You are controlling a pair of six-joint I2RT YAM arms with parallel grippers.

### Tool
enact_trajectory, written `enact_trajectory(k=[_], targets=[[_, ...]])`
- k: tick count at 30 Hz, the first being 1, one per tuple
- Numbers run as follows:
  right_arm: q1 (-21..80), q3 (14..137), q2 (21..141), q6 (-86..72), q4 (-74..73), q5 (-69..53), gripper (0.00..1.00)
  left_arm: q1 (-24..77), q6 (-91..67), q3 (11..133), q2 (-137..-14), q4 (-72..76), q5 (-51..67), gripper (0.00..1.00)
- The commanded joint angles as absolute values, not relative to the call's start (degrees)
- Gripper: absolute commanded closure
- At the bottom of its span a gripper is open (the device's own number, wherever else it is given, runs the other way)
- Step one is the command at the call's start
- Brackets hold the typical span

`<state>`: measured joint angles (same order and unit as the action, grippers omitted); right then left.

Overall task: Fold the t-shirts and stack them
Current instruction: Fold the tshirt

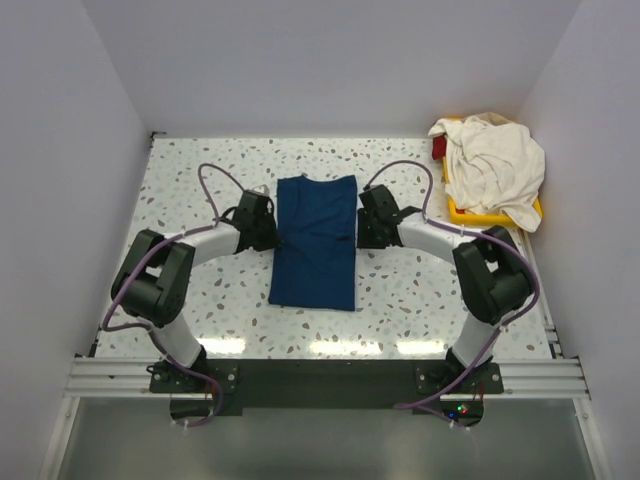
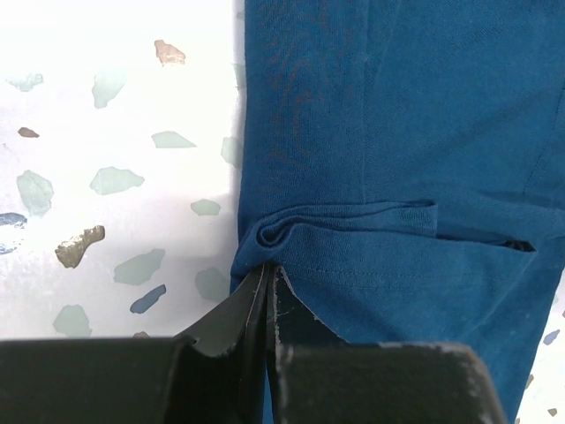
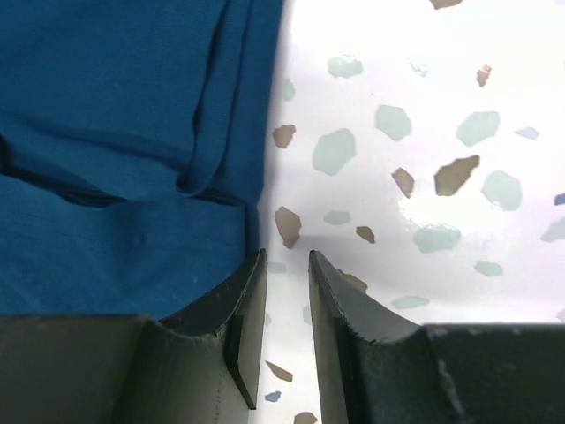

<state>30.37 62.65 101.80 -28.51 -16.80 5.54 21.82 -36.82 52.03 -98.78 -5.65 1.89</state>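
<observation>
The navy t-shirt (image 1: 315,250) lies flat in the middle of the table, folded into a long strip. My left gripper (image 1: 272,232) is at its left edge, about halfway along. In the left wrist view it (image 2: 267,269) is shut on a bunched fold of the navy cloth (image 2: 397,132). My right gripper (image 1: 362,228) is at the shirt's right edge. In the right wrist view it (image 3: 287,261) is open a little and empty, over bare table just beside the navy cloth (image 3: 115,132). The cream t-shirt (image 1: 492,165) lies crumpled on the yellow tray.
The yellow tray (image 1: 475,213) stands at the back right corner, with something red (image 1: 438,148) at its far left end. White walls close the table on three sides. Speckled tabletop (image 1: 200,170) shows around the navy shirt.
</observation>
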Motion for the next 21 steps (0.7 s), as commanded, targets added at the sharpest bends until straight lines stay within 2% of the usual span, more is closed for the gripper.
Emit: enact_trajectory(k=[1, 5, 10, 21], targets=[[30.4, 63.1, 96.3, -28.4, -17.4, 6.8, 0.69, 21.5, -36.1, 53.5, -95.6, -7.5, 0.9, 0.93], [34.0, 67.4, 94.9, -28.0, -17.9, 5.6, 0.68, 21.5, -36.0, 54.4, -93.1, -8.3, 2.1, 0.92], [37.6, 71.7, 100.0, -28.0, -17.0, 2.6, 0.72, 22.0, -36.1, 56.1, -91.8, -7.6, 5.2, 0.92], [35.9, 74.4, 110.8, -25.0, -17.2, 1.1, 0.76, 23.4, -38.4, 56.7, -102.6, -3.3, 6.2, 0.96]])
